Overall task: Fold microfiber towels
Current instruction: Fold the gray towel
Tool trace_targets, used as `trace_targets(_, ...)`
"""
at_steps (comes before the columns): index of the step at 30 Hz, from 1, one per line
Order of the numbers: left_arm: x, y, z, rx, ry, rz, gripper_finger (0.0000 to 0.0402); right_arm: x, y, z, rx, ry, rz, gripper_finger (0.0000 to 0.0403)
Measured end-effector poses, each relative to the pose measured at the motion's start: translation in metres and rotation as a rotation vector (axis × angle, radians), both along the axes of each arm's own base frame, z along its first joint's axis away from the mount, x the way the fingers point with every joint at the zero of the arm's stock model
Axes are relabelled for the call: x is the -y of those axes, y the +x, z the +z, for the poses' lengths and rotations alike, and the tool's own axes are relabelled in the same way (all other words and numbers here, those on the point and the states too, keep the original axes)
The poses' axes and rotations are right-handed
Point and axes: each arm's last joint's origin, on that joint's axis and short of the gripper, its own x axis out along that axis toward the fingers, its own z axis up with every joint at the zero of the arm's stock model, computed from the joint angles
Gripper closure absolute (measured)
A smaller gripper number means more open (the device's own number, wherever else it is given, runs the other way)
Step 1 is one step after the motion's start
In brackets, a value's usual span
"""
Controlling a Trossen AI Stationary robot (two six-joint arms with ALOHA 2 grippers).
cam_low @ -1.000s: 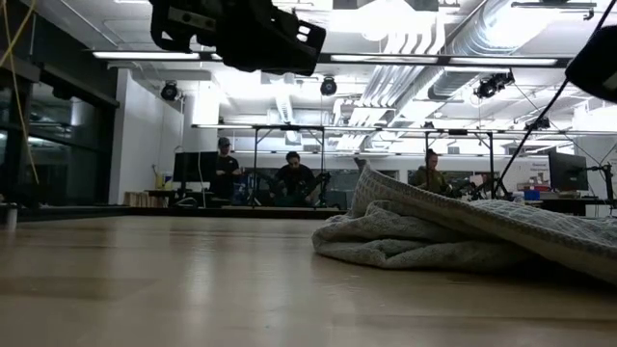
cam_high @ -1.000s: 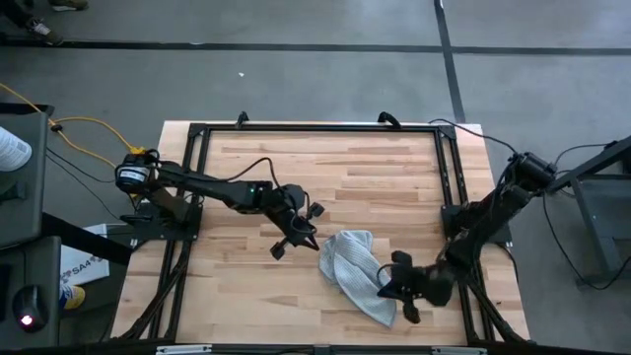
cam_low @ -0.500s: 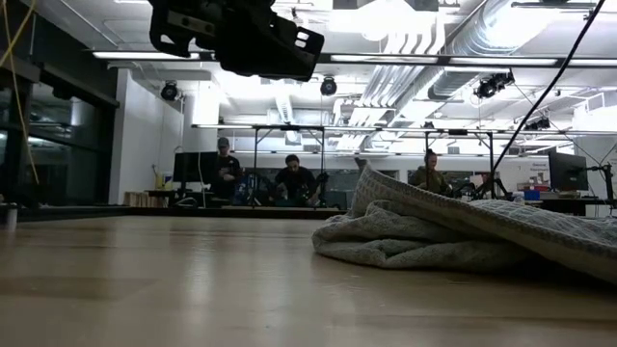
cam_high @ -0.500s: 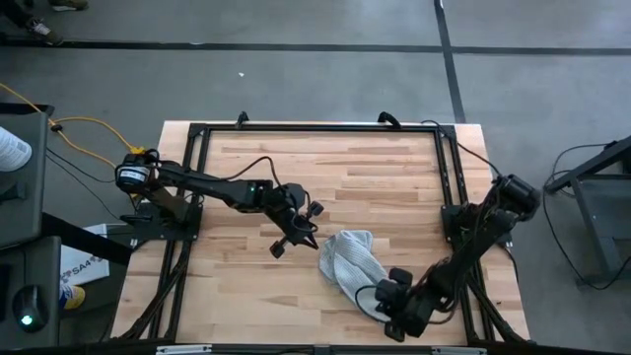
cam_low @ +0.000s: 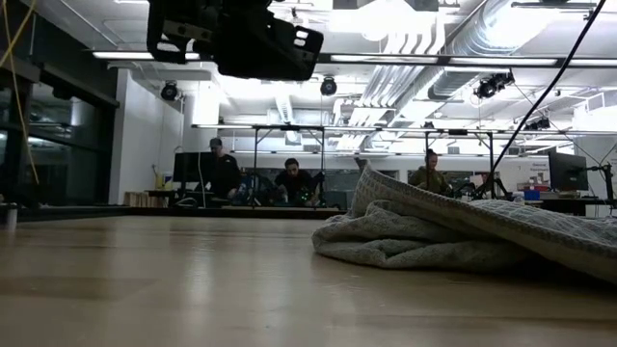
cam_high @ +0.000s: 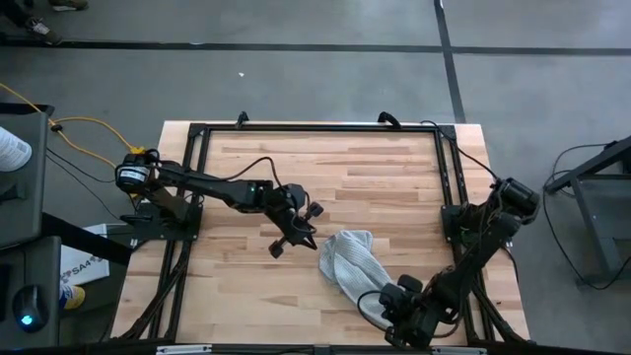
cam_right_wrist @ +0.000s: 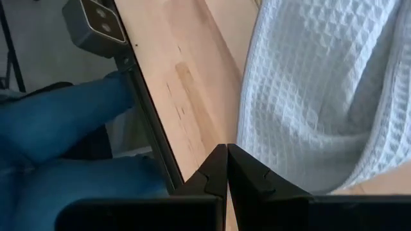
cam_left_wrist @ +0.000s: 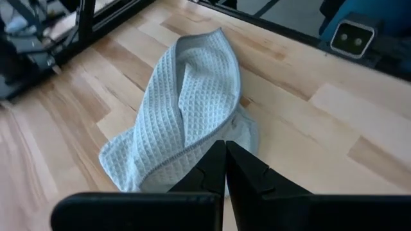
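Observation:
The light grey-blue microfiber towel (cam_high: 350, 264) lies crumpled in a long heap on the wooden table, right of centre toward the near edge. It also shows in the low view (cam_low: 453, 231), the left wrist view (cam_left_wrist: 186, 109) and the right wrist view (cam_right_wrist: 321, 83). My left gripper (cam_high: 304, 235) is shut and hovers well above the table just left of the towel's far end (cam_left_wrist: 225, 157). My right gripper (cam_high: 389, 311) is shut above the towel's near end at the table's near edge; its fingertips (cam_right_wrist: 226, 160) show over bare wood beside the towel's edge.
Black frame rails (cam_high: 197, 177) run along the table's left, far and right sides. A small camera (cam_right_wrist: 96, 22) sits at the table's near edge, with a blue shape (cam_right_wrist: 64, 122) beyond it. People sit far off in the room (cam_low: 289, 178). Bare wood lies left of the towel.
My right gripper has moved from the towel's right side toward the table's near edge and turned, so it now stands over the towel's near end. It has stayed shut. The towel lies as before.

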Motion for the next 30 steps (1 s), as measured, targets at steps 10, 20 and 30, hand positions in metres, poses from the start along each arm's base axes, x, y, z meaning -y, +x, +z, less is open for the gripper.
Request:
trace_targets(10,-0.002,0.015,-0.017,0.034,0.125,0.042,0.0391,-0.003,0.001,0.001,0.002,0.063,-0.042,0.0401)
trace_targets(20,-0.004,0.06,-0.007,-0.2,0.185,0.198,0.0391,-0.003,0.001,0.002,0.026,0.045,-0.055,0.0401)
trace_targets(30,-0.004,0.073,-0.004,-0.284,0.218,0.251,0.0391,-0.006,-0.003,0.002,0.024,0.046,-0.031,0.04)
